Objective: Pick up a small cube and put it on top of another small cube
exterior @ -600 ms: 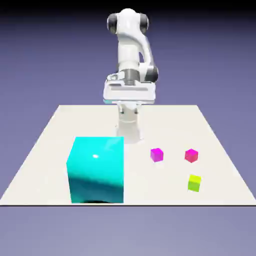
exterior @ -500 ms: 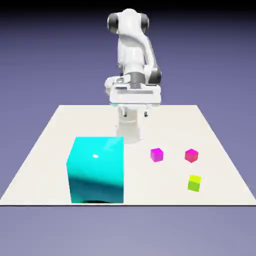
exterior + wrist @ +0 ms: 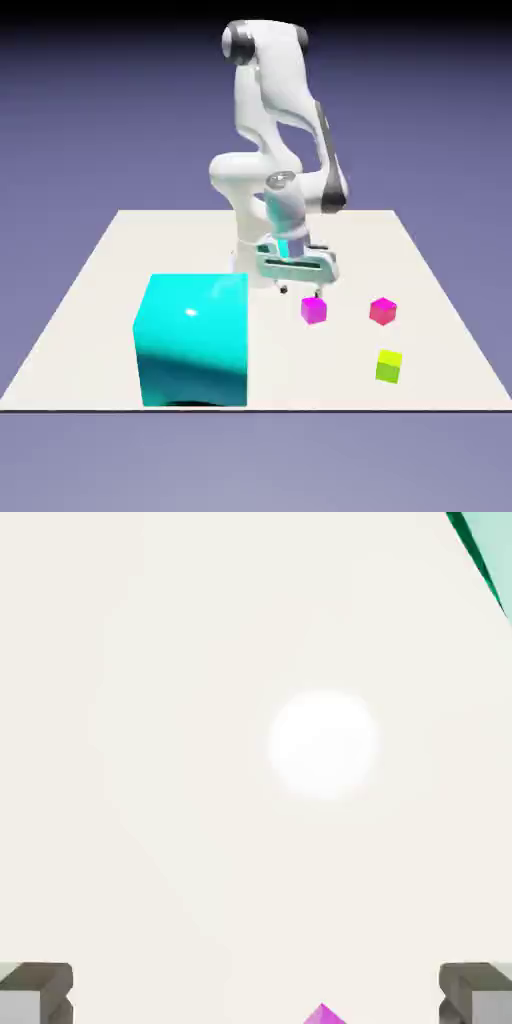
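The hand [image 3: 301, 292] is open, with nothing between its fingertips [image 3: 38, 992]. The purple cube [image 3: 314, 311] sits near it; the lime cube [image 3: 389, 367] lies farther from it.

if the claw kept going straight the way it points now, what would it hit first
Probably the white table: the claw points down at it. The purple cube shows at the hand view's bottom edge, between the open tips, so it might meet that first; depth is unclear.
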Available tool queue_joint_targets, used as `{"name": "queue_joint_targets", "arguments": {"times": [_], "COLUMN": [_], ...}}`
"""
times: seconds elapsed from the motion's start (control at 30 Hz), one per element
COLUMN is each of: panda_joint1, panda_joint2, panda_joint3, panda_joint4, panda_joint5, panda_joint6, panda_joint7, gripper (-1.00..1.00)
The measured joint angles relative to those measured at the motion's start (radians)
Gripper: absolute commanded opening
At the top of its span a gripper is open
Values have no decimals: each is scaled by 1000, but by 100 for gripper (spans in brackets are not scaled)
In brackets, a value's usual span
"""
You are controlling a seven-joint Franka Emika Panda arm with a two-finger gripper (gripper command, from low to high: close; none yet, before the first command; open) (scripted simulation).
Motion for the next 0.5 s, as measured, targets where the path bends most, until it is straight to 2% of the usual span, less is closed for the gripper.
{"name": "queue_joint_targets", "arguments": {"times": [0.33,0.4,0.5], "panda_joint1": [-45,-48,-20], "panda_joint2": [94,95,203], "panda_joint3": [13,8,22], "panda_joint4": [-44,-45,-6], "panda_joint5": [435,452,561], "panda_joint6": [-172,-178,-123], "panda_joint7": [68,67,-31], "gripper": [0,0,0]}}
